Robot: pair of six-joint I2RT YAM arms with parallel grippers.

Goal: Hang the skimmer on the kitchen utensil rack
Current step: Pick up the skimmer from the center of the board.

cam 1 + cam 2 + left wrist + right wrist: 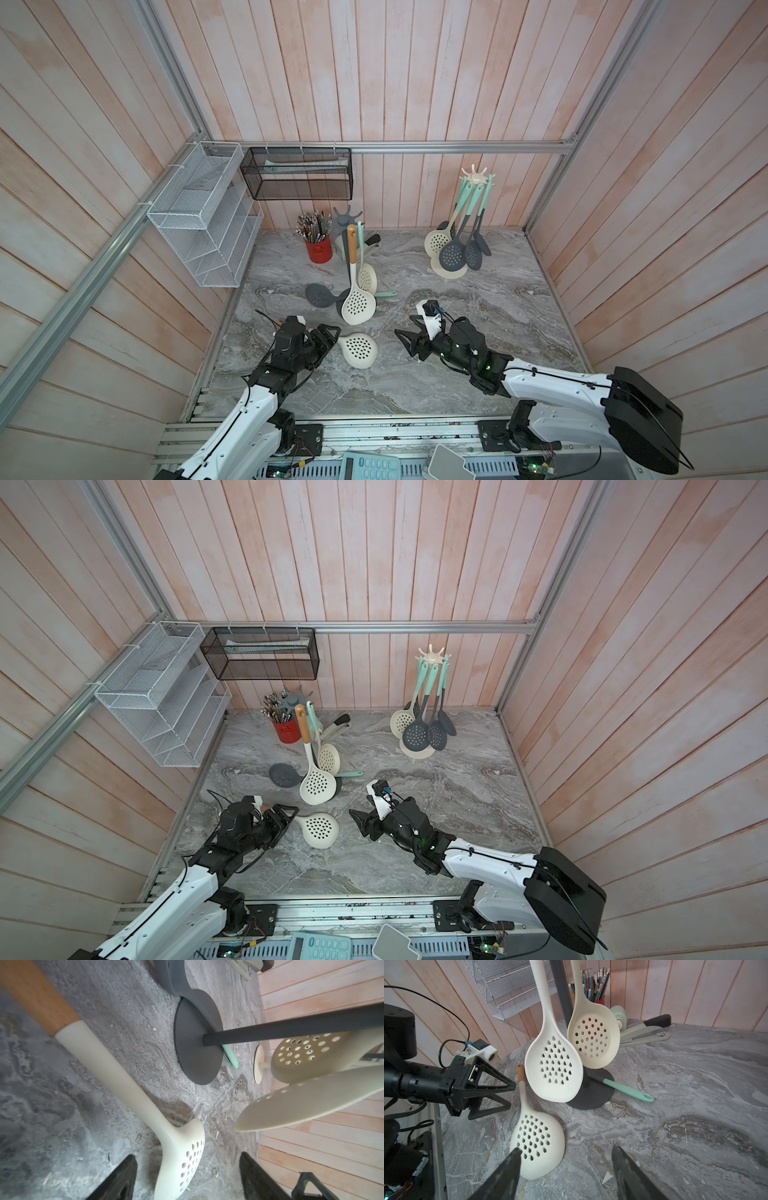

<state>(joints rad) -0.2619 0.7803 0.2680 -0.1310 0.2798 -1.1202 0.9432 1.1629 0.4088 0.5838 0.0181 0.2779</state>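
Observation:
A cream skimmer [357, 351] [537, 1142] with a wooden handle lies on the marble table, bowl down. My left gripper [334, 336] [187, 1156] is open and hovers above and to the side of its neck, not yet around it. My right gripper [405, 330] [566, 1149] is open and empty, well above the table just right of the bowl. Behind the skimmer stands a dark grey utensil rack [347, 216] [197, 1047] on a round base, with two cream skimmers [358, 307] [553, 1068] hanging from it.
A cream rack [476, 176] with several hung skimmers stands at the back right. A dark grey skimmer [320, 296] lies by the grey rack's base. A red pen cup [319, 249], a stapler [370, 243], a white wire shelf [203, 216] and a black mesh basket [297, 174] are back left.

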